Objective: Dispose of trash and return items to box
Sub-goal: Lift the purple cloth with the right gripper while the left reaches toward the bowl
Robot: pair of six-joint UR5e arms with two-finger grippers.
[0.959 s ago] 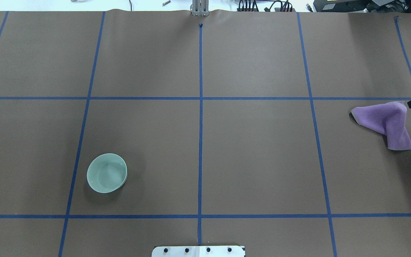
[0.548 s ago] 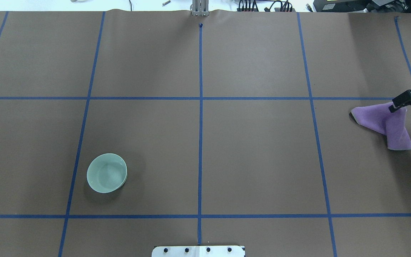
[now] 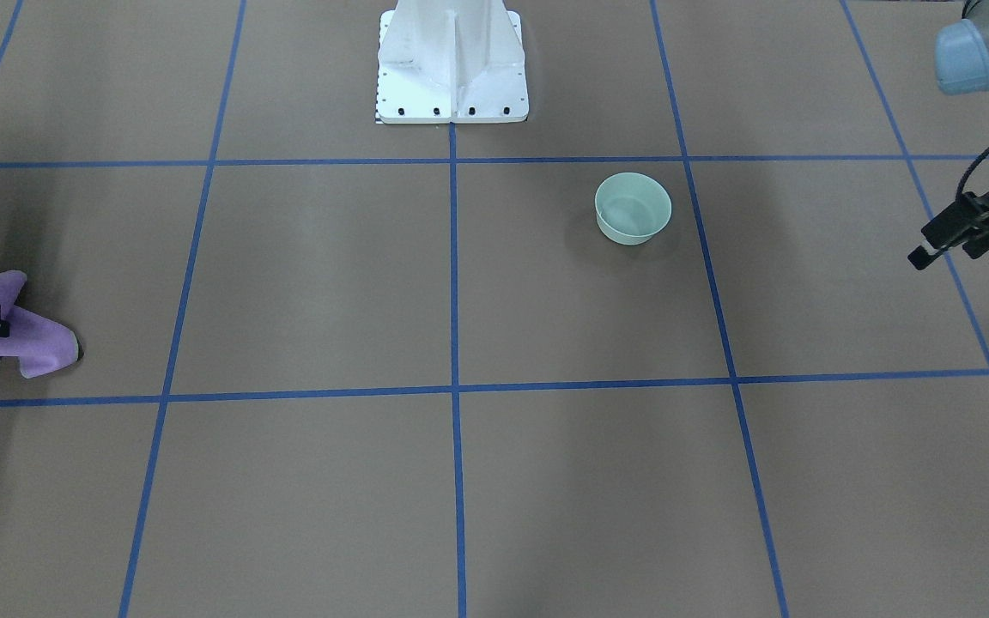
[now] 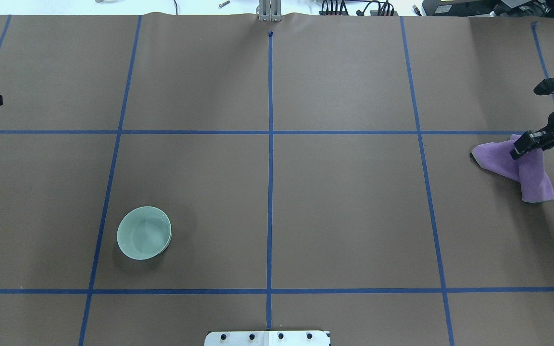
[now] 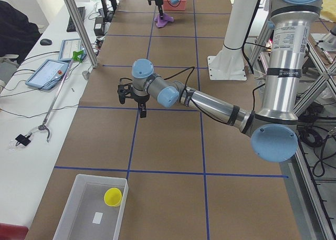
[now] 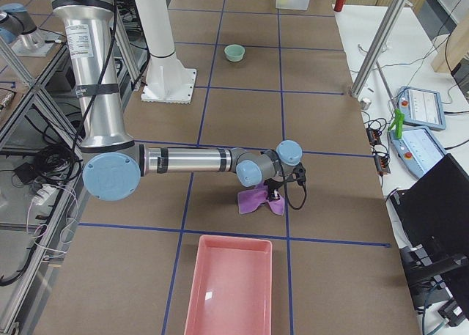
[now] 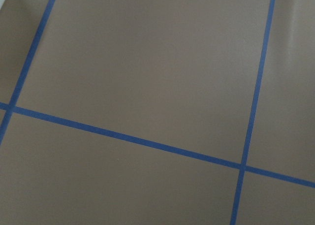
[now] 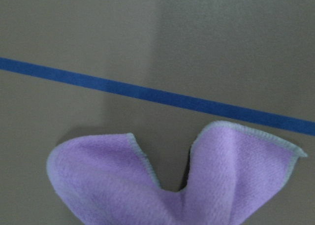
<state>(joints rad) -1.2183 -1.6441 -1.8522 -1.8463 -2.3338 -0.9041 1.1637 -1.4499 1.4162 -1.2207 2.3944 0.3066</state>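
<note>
The purple cloth [image 4: 496, 157] lies on the table directly under the right claw [image 4: 528, 121], whose jaws are wide and grip nothing, and the green bowl [image 4: 144, 233] sits far off, so most work likely remains.

My right arm [image 6: 190, 160] stretches out low and nearly level to my far right, its wrist bent so that my right gripper [image 4: 526, 122] points straight down with the fingers spread wide. My left arm [image 5: 210, 101] reaches out to my far left in much the same way, and my left gripper [image 3: 945, 249] hangs downward with its fingers parted, holding nothing.
</note>
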